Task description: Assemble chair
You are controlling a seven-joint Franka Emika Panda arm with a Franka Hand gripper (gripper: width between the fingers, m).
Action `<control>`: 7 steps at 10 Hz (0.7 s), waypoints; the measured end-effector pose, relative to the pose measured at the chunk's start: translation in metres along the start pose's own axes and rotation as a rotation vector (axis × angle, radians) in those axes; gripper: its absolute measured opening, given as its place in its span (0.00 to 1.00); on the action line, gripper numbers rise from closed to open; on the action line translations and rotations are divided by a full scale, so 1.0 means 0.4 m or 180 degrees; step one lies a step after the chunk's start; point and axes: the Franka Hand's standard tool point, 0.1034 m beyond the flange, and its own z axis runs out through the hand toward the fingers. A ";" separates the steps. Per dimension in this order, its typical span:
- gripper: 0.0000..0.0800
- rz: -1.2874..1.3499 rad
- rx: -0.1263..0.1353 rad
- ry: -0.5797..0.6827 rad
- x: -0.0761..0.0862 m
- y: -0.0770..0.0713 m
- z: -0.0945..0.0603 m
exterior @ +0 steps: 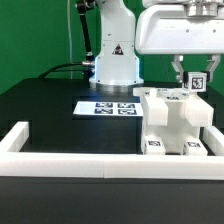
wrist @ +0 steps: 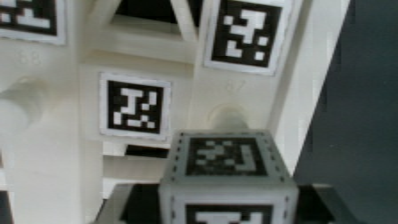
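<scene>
Black counter (exterior: 50, 110) under a green backdrop (exterior: 30, 40), the arm's white base (exterior: 115, 55) at the far side, and the marker board (exterior: 110, 107) lying flat just in front of it. A white border rail (exterior: 70, 165) runs along the near edge and up the exterior view's left and right. All the action is on the exterior view's right: the chair body (exterior: 170, 120), a chunky white stack with tags on its near faces, stands just inside the rail. Right above its far right corner the fingers (exterior: 180, 70) are clamped on a small tagged block (exterior: 197, 82), which hangs at the chair's top edge. Whether it touches the chair, I cannot tell. From the wrist, that small tagged block (wrist: 228, 165) fills the foreground and the chair body (wrist: 134, 105) rises close behind it, tags sharp and slightly tilted across the picture. Here's the worry: this looks like a tight fit. If the block goes in a touch skewed it could jam on the chair's edge rather than seat. Push on regardless and the whole chair may slide or twist on the counter, since only the near and right-hand rails back it. The block could also pivot between the fingers, the grip being narrow, and a release before it is fully home would probably drop it off the side.
</scene>
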 end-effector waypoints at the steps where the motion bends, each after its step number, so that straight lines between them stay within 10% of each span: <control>1: 0.36 0.0002 -0.0008 0.0052 0.002 -0.001 0.001; 7: 0.36 0.0013 -0.0007 0.0076 -0.012 0.001 -0.001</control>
